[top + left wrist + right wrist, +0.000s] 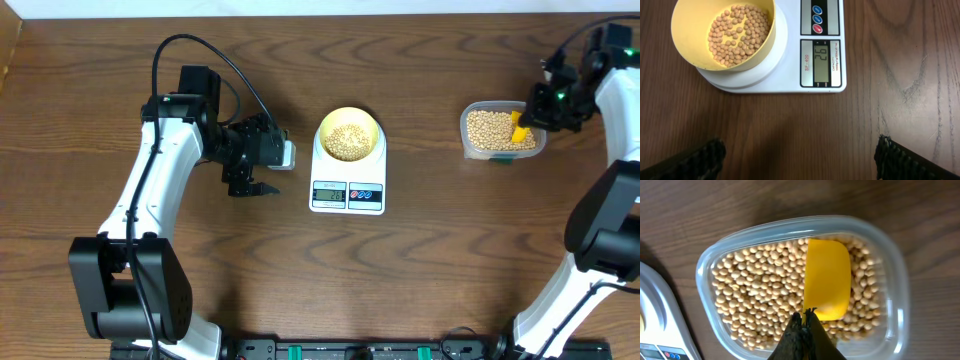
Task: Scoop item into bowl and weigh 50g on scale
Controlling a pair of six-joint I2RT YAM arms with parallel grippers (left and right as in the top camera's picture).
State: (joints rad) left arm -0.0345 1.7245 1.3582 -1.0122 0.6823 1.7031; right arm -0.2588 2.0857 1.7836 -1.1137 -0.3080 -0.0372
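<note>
Brown wood table (450,250). The scale (347,195) sits at centre, display reading 26. The bowl (325,125), on its 12 o'clock end, holds beans (349,141). More beans fill the container (468,120) at 3 o'clock. Left gripper (250,185), at 9 o'clock, is spread wide and empty. Right gripper (804,317) is closed, its tips at the yellow scoop's (827,280) edge; it pinches the scoop.

Scale (660,315) cut off at left edge.
</note>
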